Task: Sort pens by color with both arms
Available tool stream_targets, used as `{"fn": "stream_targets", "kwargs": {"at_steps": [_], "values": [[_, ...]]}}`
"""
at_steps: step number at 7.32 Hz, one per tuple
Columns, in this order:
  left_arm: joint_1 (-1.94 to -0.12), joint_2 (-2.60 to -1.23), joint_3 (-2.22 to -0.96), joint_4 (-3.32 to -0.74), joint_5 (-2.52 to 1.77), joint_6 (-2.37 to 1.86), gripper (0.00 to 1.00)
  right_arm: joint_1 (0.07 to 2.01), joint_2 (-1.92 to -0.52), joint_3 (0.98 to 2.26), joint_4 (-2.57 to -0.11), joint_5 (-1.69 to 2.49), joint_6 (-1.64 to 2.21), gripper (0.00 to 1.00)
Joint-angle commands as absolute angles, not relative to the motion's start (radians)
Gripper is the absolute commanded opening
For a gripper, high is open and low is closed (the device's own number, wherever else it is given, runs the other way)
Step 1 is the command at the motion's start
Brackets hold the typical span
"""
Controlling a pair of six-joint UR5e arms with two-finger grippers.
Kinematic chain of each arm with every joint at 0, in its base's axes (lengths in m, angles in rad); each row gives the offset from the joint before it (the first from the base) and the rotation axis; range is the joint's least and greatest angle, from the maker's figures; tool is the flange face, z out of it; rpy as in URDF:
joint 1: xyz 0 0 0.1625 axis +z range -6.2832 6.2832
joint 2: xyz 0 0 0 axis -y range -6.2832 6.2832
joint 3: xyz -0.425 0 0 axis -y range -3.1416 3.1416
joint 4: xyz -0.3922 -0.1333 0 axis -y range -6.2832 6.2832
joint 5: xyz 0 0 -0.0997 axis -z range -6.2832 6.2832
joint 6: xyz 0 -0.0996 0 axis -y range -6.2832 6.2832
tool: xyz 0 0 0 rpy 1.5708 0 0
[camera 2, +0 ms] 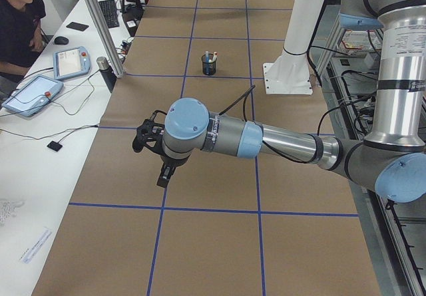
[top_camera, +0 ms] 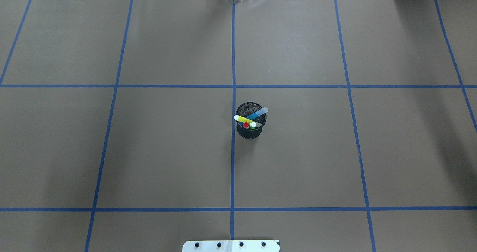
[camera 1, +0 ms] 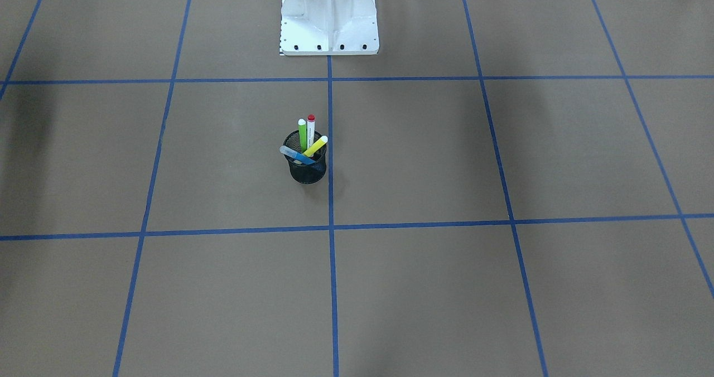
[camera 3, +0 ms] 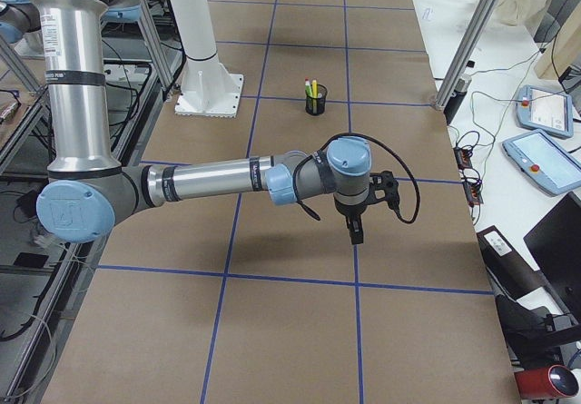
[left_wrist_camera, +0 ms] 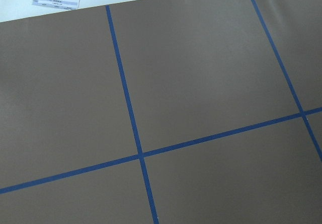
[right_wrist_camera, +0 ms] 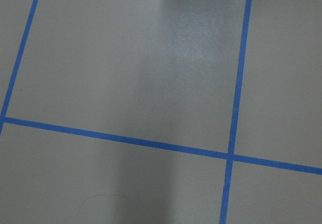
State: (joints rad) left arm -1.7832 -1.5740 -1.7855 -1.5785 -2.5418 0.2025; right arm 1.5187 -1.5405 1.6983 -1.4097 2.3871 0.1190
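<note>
The sorting is not begun, by my judgement: all four pens stand together in the black mesh cup [camera 1: 305, 170]. They are the blue pen [camera 1: 295, 155], the lime green highlighter [camera 1: 302, 134], the white pen with red ends [camera 1: 310, 127] and the yellow highlighter [camera 1: 316, 145]. The left hand [camera 2: 164, 176] hangs over bare tabletop [top_camera: 149, 151] and points downward, and the right hand [camera 3: 354, 231] does the same at the other end. The cup is well apart from each of them, between the two hands. Whether either hand is open or closed I cannot tell (only the side views show them, and too small), but nothing appears to be held in them. The next move, I think, asks one hand to travel to the cup, come down over one pen top with its fingers apart, close on it and lift straight up. The pens lean across each other, so the more upright red-ended pen seems the easier first choice.
</note>
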Motion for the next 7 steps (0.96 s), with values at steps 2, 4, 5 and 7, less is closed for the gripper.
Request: {"fn": "stream_targets", "kwargs": {"at_steps": [2, 4, 5, 7], "values": [[-1.784, -1.572, -1.787, -1.578, -2.542, 0.202, 1.0, 1.519, -1.534, 1.697, -1.411, 2.401, 0.121, 1.0], [-1.783, -1.571, -1.787, -1.578, -2.542, 0.202, 1.0, 1.49, -1.41, 1.693, -1.558, 2.454, 0.132, 1.0], [-1.782, -1.571, -1.786, -1.578, -2.546, 0.202, 1.0, 1.452, -1.347, 1.683, -1.566, 2.552, 0.141, 1.0], [-1.782, -1.574, -1.787, -1.578, -2.546, 0.202, 1.0, 1.318, -1.25, 1.68, -1.559, 2.591, 0.307, 1.0]]}}
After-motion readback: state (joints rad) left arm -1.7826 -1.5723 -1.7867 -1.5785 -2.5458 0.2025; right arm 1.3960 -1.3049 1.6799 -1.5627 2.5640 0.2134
